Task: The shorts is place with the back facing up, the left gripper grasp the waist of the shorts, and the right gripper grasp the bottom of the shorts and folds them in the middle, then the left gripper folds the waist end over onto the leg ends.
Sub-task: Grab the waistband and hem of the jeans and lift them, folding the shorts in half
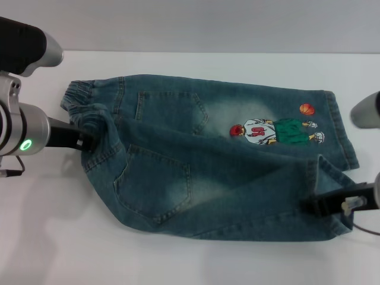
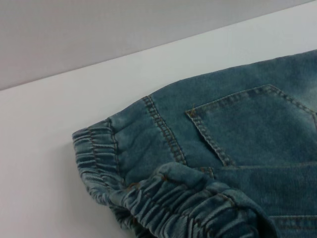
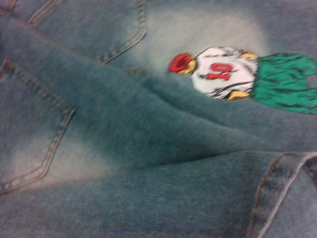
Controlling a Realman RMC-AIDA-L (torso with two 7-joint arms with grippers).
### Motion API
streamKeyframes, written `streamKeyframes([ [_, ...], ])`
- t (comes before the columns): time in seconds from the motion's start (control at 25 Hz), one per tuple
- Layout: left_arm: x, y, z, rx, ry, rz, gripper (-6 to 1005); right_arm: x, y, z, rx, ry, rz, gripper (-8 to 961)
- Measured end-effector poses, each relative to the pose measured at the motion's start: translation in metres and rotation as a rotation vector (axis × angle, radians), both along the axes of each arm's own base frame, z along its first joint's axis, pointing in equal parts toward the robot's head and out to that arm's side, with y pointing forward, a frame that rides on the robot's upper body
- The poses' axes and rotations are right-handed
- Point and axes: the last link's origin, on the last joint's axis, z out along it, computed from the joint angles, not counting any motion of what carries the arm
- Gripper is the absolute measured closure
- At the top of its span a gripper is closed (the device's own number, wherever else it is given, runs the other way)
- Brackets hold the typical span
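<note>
Left tool point(image 1: 89, 139) clamps puckered elastic waist point(image 1: 80, 98), right tool point(image 1: 314, 205) still part open at flat stitched leg hem point(image 1: 332, 178) of faded denim shorts point(image 1: 208, 160), near half lifted and creased, patch pockets and cartoon print point(image 1: 276, 130) up, on white table point(image 1: 178, 261).

Ruffled waist of the shorts point(image 2: 163, 198) bunched up beside a patch pocket point(image 2: 252, 124)
</note>
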Motion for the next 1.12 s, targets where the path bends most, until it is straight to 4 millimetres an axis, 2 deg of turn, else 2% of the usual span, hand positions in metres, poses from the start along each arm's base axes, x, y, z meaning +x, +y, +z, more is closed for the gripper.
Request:
streamKeyframes([
  [0.28, -0.001, 0.0, 0.0, -0.003, 0.002, -0.004, 783, -0.005, -0.003, -0.005, -0.033, -0.016, 0.024, 674],
  [0.6, -0.001, 0.0, 0.0, -0.008, 0.008, -0.01, 783, -0.009, -0.004, -0.006, -0.04, -0.012, 0.036, 947],
  [0.88, -0.003, -0.001, 0.002, -0.001, 0.004, -0.007, 783, -0.029, 0.001, 0.009, 0.029, 0.002, 0.111, 948],
  [1.0, -0.004, 0.001, 0.006, 0.017, 0.0, -0.003, 783, -0.048, 0.006, 0.025, 0.097, -0.021, 0.195, 948],
  [1.12, -0.005, 0.002, 0.008, 0.031, -0.003, -0.003, 783, -0.055, 0.009, 0.035, 0.14, -0.049, 0.231, 947],
])
